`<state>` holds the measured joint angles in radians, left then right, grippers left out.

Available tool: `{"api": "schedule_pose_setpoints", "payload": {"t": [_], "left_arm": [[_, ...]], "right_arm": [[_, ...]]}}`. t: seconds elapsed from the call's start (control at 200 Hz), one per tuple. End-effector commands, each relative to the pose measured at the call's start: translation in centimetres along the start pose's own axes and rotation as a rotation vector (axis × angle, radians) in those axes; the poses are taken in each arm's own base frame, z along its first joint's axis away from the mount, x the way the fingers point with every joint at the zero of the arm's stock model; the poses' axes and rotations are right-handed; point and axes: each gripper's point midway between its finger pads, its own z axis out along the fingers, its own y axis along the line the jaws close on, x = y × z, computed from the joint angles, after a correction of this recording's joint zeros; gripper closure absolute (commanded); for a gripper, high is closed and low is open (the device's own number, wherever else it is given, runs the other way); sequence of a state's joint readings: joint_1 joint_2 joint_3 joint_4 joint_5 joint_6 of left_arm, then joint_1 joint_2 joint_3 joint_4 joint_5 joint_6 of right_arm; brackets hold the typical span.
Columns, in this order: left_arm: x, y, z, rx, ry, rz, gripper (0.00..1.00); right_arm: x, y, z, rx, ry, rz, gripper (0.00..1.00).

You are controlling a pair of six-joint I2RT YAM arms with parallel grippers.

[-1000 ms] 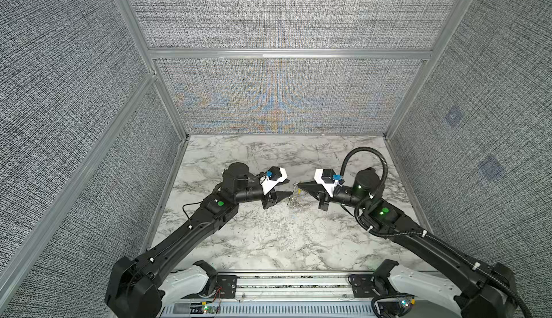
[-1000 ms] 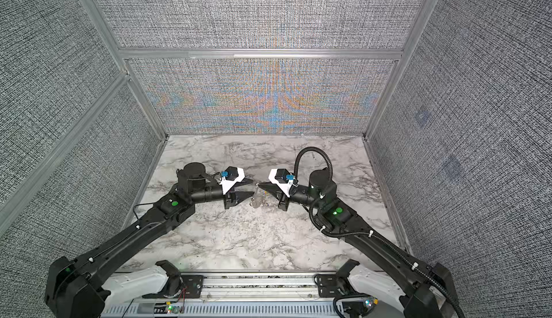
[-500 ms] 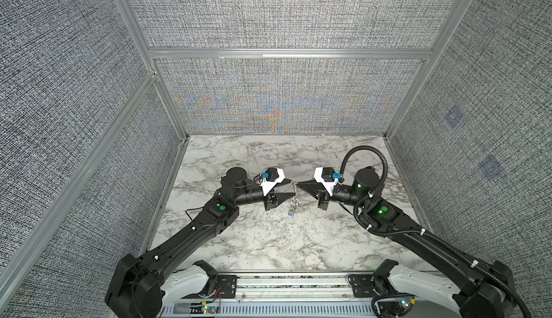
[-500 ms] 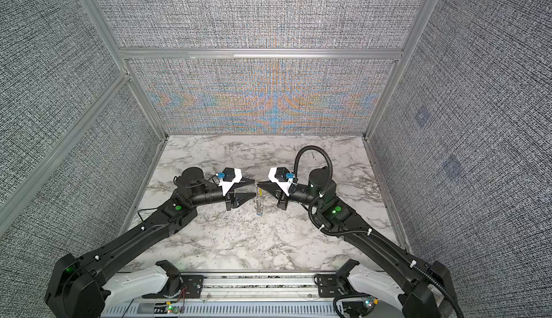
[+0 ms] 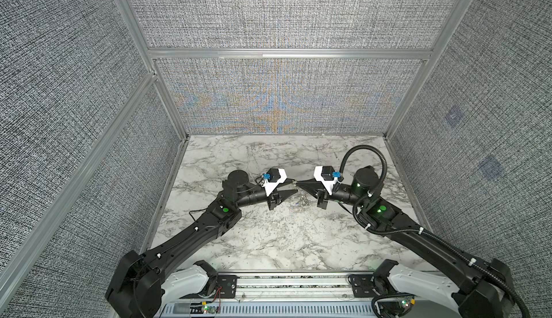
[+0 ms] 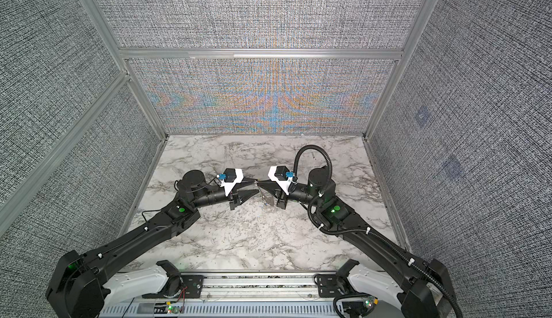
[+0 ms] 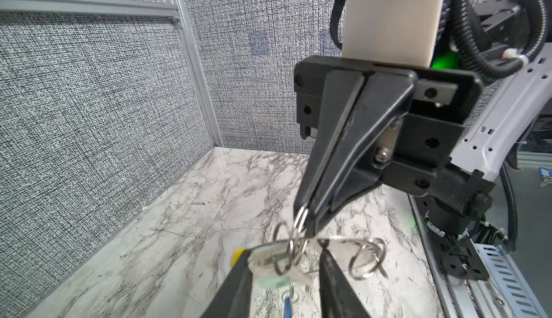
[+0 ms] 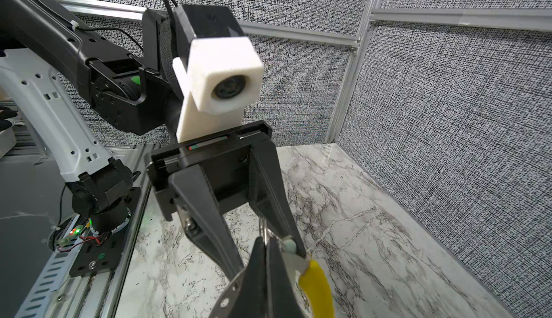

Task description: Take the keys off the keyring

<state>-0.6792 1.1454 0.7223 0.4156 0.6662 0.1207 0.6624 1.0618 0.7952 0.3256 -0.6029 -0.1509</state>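
My right gripper (image 8: 265, 243) is shut on a small split ring (image 7: 301, 218) of the keyring, holding the bundle above the marble table (image 5: 268, 241) in both top views. The keyring's yellow sleeve (image 8: 316, 283) curves beside the right fingers. My left gripper (image 7: 283, 280) faces it tip to tip (image 5: 292, 187), jaws apart. The pale silvery key (image 7: 265, 259) lies between its fingers and touches one of them. The blue key (image 7: 287, 304) hangs lower between them. Another loose ring (image 7: 367, 259) sticks out beside the left jaws. In a top view the keys (image 6: 267, 201) dangle under the right gripper (image 6: 259, 184).
Grey fabric walls with aluminium posts (image 5: 167, 98) close in the table on three sides. A metal rail with the arm bases (image 5: 292, 283) runs along the front edge. The right arm's black cable hose (image 5: 363, 152) loops above its wrist.
The left gripper's jaws have narrowed around the key bundle and it has edged closer to the right gripper. The right gripper has kept still, shut on the ring.
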Motion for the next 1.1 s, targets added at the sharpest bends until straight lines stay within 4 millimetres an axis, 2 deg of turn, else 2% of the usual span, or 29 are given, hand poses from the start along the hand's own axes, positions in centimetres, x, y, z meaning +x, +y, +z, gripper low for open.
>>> {"api": "schedule_pose_setpoints", "payload": {"t": [0.0, 0.07, 0.425, 0.605, 0.79, 1.096], "left_arm": [[-0.5, 0.4, 0.1, -0.028, -0.013, 0.031, 0.68], [-0.4, 0.6, 0.1, -0.046, -0.006, 0.034, 0.72], [0.5, 1.1, -0.4, -0.112, 0.027, 0.012, 0.74], [0.4, 0.5, -1.2, -0.110, 0.017, 0.027, 0.62], [0.7, -0.5, -1.9, -0.050, 0.047, 0.083, 0.57], [0.9, -0.4, -2.2, 0.087, 0.124, 0.078, 0.60]], "right_arm": [[-1.7, -0.5, 0.0, 0.021, -0.055, -0.016, 1.00], [-1.7, -0.6, 0.0, 0.031, -0.052, -0.013, 1.00], [-2.0, -1.1, -0.5, 0.069, -0.066, -0.014, 1.00], [-1.9, -0.4, -0.3, 0.012, -0.063, 0.009, 1.00], [-1.8, 0.3, -0.4, -0.066, -0.040, 0.023, 1.00], [-1.4, 1.1, -0.4, -0.148, -0.004, 0.022, 1.00]]}}
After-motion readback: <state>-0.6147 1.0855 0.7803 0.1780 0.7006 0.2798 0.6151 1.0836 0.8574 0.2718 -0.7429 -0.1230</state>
